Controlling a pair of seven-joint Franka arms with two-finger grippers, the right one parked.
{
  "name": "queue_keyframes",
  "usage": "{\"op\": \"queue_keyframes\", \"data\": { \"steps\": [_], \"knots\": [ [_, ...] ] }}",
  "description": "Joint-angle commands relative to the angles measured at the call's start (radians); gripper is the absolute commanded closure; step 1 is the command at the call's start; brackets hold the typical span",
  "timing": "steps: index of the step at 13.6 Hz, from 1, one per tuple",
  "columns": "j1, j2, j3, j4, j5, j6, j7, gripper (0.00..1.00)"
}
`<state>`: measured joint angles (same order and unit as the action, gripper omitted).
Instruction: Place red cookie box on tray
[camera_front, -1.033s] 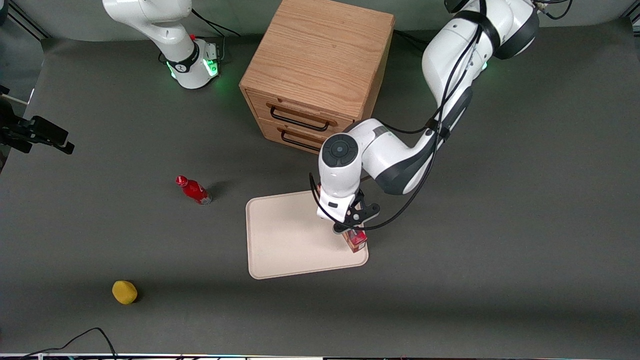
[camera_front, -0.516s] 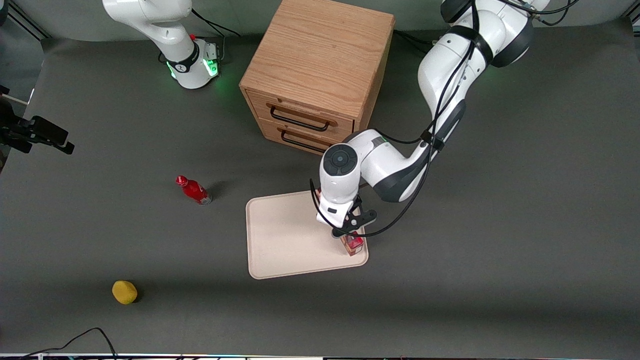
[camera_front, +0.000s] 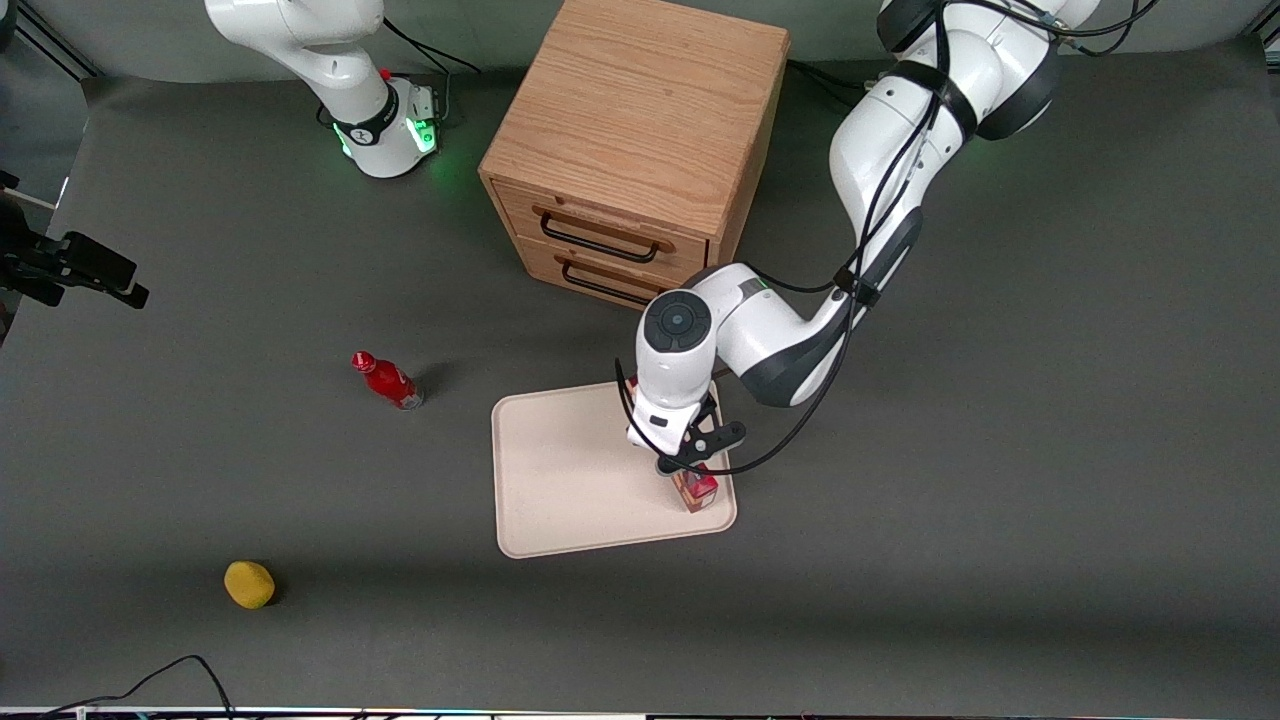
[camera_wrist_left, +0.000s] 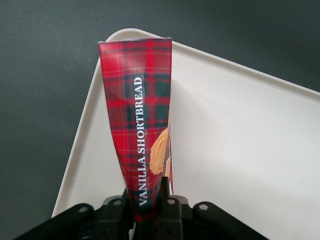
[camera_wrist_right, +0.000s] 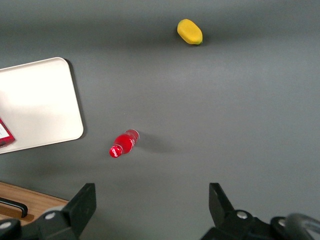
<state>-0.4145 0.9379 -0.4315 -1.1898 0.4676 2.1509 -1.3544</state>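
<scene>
A: The red cookie box (camera_wrist_left: 137, 130) is clamped near its middle between the 2 fingers of the gripper (camera_wrist_left: 147, 202), and its long axis runs crosswise to the gripper, roughly level over the tray (camera_wrist_left: 240, 145). In the wrist view the tartan side and the words "VANILLA SHORTBREAD" are seen along that axis.

B: Where is the box placed against the tray?

A: In the front view the red cookie box (camera_front: 694, 487) is held under the gripper (camera_front: 685, 465), over the corner of the tray (camera_front: 560, 470) that lies toward the working arm's end of the bench (camera_front: 1000, 500) and nearer the front camera. Its nearer end is seen inside the rim. Whether that end already touches the tray floor cannot be told.

B: What does the coming move turn on?

A: On the long axis, it is judged. The box lies near level, so a release as it is would leave a slim carton on its long side close to the rim, and it could tip outward over the edge. A lowering with the axis kept level toward the middle of the tray is judged the safer course.

B: Is anything else near?

A: A wooden drawer cabinet (camera_front: 640, 140) stands farther from the front camera. A small red bottle (camera_front: 387, 380) and a yellow object (camera_front: 249, 584) lie well apart, toward the parked arm's end.
</scene>
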Motion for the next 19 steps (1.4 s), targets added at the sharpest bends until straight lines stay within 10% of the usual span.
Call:
{"op": "queue_keyframes", "data": {
  "steps": [1,4,6,11,19],
  "knots": [
    [-0.02,0.024,0.01,0.032,0.032,0.019,0.006,0.67],
    [-0.018,0.024,0.01,0.021,0.032,0.035,0.011,0.44],
    [-0.015,0.021,0.01,0.021,0.032,0.035,0.012,0.0],
    [0.02,-0.051,-0.027,0.032,0.016,-0.161,0.084,0.0],
    [0.23,-0.442,-0.073,-0.087,-0.251,-0.62,0.565,0.0]
  ]
}}
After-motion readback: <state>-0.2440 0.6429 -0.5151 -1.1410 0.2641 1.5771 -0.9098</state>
